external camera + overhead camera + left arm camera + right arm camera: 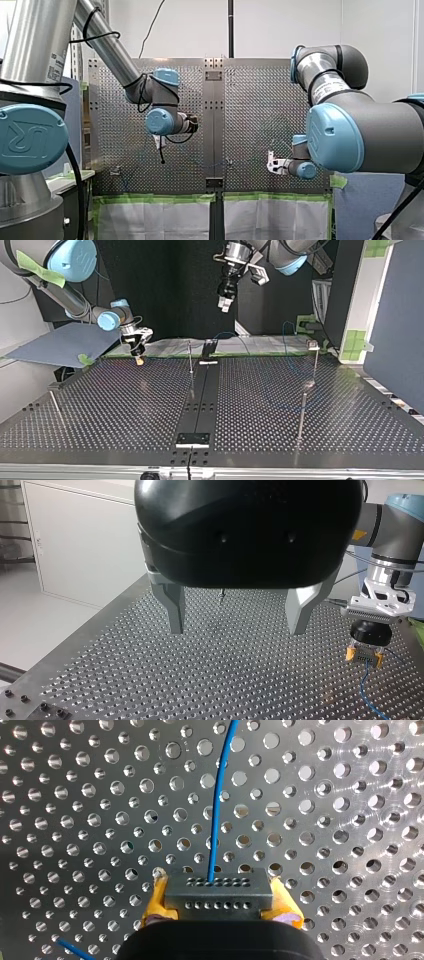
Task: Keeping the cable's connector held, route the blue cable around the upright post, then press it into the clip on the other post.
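Observation:
My right gripper (220,898) is shut with its yellow pads on a dark, many-holed connector (235,890). The thin blue cable (219,795) runs out of the connector and straight ahead over the perforated plate. In the top view my right gripper (138,359) hangs low at the table's far left edge. My left gripper (236,630) is open, its metal fingers (172,607) wide apart and empty, and it hangs high above the table (225,304). A thin upright post (190,362) stands near the middle. A post with a clip on top (314,346) stands at the far right.
A further post (301,412) stands at the near right, and another (55,405) leans at the near left. A dark rail (200,395) runs down the table's middle to a bracket (193,439). Loose cable loops (230,334) lie past the far edge.

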